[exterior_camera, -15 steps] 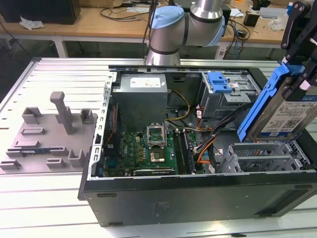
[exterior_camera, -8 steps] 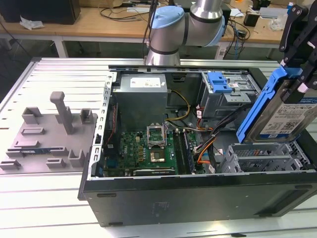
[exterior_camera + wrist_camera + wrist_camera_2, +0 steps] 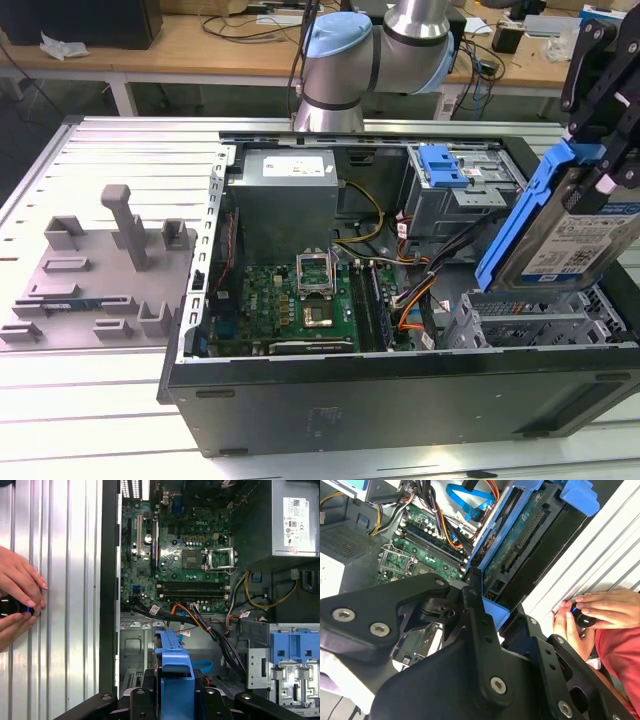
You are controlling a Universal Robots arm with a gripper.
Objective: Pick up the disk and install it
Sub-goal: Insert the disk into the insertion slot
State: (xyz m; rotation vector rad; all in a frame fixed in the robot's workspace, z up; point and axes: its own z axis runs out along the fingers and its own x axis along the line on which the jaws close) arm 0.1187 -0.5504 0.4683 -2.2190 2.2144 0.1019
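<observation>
the jaws clamp the disk (image 3: pixel 562 232), tilted just above the metal cage (image 3: pixel 525 320); best squared to the cage's slot, clear of the cables (image 3: pixel 415 298).

Inside the open computer case (image 3: pixel 380 405) lie a green board (image 3: pixel 285 300) and a grey power box (image 3: pixel 290 200). Outside the case, on the exterior view's left, stand grey holders (image 3: pixel 130 235).

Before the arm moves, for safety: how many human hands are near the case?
2. One hand and the other hand meet around a small dark object over the ribbed table, just outside the case wall. More may be hidden.
</observation>
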